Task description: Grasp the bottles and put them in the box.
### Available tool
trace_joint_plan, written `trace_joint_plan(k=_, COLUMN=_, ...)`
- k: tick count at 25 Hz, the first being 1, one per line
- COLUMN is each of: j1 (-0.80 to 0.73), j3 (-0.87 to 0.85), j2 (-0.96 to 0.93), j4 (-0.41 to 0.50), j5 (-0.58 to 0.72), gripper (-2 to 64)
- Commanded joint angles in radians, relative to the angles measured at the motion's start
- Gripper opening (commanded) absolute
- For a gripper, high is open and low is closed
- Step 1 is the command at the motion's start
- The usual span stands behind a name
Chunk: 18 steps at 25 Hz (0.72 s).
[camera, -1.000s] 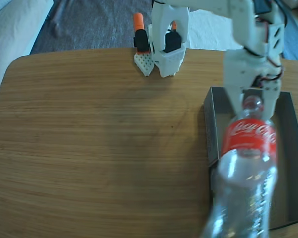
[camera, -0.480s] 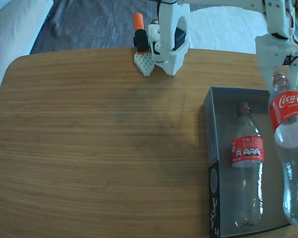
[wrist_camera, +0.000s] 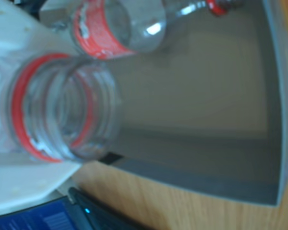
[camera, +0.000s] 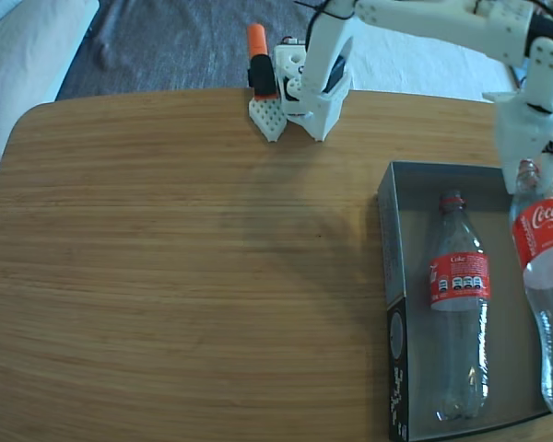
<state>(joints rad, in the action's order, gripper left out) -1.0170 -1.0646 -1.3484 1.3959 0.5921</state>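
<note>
The bottles: 1 (camera: 460, 304) lies flat in the left half of the box (camera: 394, 276) in the fixed view, neck toward the top of the frame, red label near its middle. The 2nd bottle (camera: 546, 276) hangs by its neck at the right edge of the frame, over the right half of the box, base toward the bottom of the frame.

Change over the last second: the held bottle has moved from the centre of the box, where it hid the lying bottle, out to the right side. It now sits lower and closer to the box floor, and its label has moved up the frame. Whether its base touches the floor cannot be told.

The gripper (camera: 527, 175) stands at the upper right of the fixed view, its jaws clamped on the neck of the held bottle. In the wrist view the open mouth and red neck ring (wrist_camera: 53, 112) fill the left of the frame against a white finger (wrist_camera: 19, 182).

Judgement: 1 bottle is placed; the 2nd is lined up with the free space, so lowering and release is the step in hand.
</note>
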Motion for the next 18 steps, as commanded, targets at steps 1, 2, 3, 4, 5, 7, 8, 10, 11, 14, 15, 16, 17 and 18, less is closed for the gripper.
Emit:
trace_joint_plan(k=1, j1=-0.002, j3=0.118, j2=0.028, j4=-0.008, j5=0.006, gripper=-0.3)
trace_joint_plan(k=2, j1=-0.003, j3=0.138, j2=0.051, j4=-0.005, j5=0.006, gripper=-0.3)
trace_joint_plan(k=3, j1=-0.005, j3=0.156, j2=0.069, j4=-0.003, j5=0.006, gripper=-0.3)
trace_joint_plan(k=4, j1=-0.008, j3=0.175, j2=0.087, j4=-0.002, j5=0.006, gripper=-0.3)
trace_joint_plan(k=5, j1=-0.017, j3=0.189, j2=0.101, j4=0.002, j5=0.006, gripper=-0.3)
trace_joint_plan(k=7, j1=-0.032, j3=0.198, j2=0.126, j4=0.002, j5=0.006, gripper=-0.3)
trace_joint_plan(k=8, j1=-0.041, j3=0.201, j2=0.138, j4=0.002, j5=0.006, gripper=-0.3)
trace_joint_plan(k=10, j1=-0.052, j3=0.201, j2=0.161, j4=0.002, j5=0.0, gripper=-0.3)
trace_joint_plan(k=11, j1=-0.054, j3=0.201, j2=0.172, j4=0.002, j5=-0.002, gripper=-0.3)
trace_joint_plan(k=14, j1=-0.054, j3=0.201, j2=0.202, j4=0.002, j5=-0.002, gripper=-0.3)
trace_joint_plan(k=15, j1=-0.054, j3=0.201, j2=0.215, j4=0.002, j5=-0.002, gripper=-0.3)
trace_joint_plan(k=16, j1=-0.054, j3=0.201, j2=0.225, j4=0.002, j5=-0.002, gripper=-0.3)
trace_joint_plan(k=17, j1=-0.054, j3=0.201, j2=0.235, j4=0.002, j5=-0.002, gripper=-0.3)
trace_joint_plan(k=18, j1=-0.054, j3=0.201, j2=0.241, j4=0.0, j5=-0.002, gripper=-0.3)
